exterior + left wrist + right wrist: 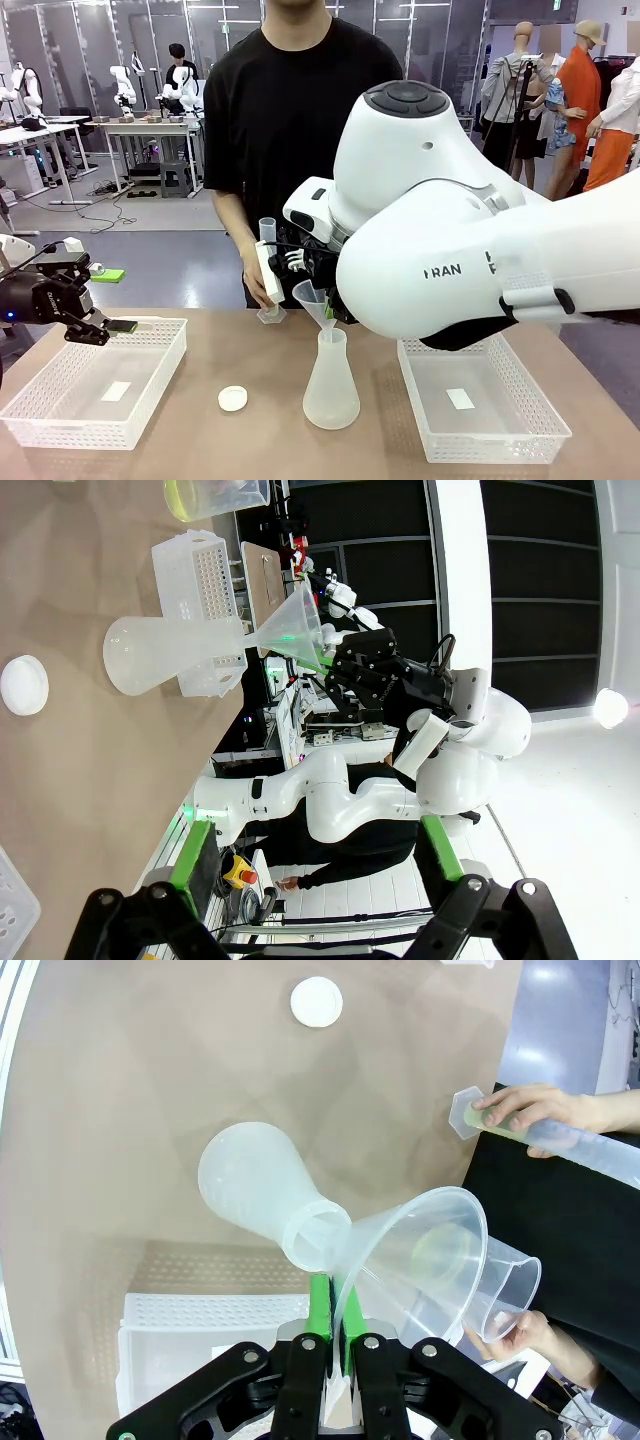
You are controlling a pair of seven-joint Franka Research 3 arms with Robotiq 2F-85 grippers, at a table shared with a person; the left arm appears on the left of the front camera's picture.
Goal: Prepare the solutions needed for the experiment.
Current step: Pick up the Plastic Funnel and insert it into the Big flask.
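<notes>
LAB BENCH, MID-PREPARATION: At centre frame the right arm's fingers (335,1310) are clenched on the rim of a clear funnel (312,297), whose stem meets the mouth of a flask (331,390) that looks empty on the tabletop (250,445); at the left edge the left arm's fingers (115,300) hang released above a white basket (60,405), grasping nothing. The solutions (570,1148), a shallow pale yellow-green pool, sit at the bottom of a graduated cylinder (267,235) just left of the funnel, steadied by the person's hand (258,287); the cylinder appears to rest its base on the tabletop, long axis near vertical, mouth pointing to the top of the frame.

We judge the pour to be the risky step: the funnel leans and is pinched at one edge only, so liquid hitting its low side could slop over, or the funnel could swivel in the grip; a nudge from the stem could topple the light flask; the person's hands work close beneath the big arm, and a bump there could spill the cylinder.
</notes>
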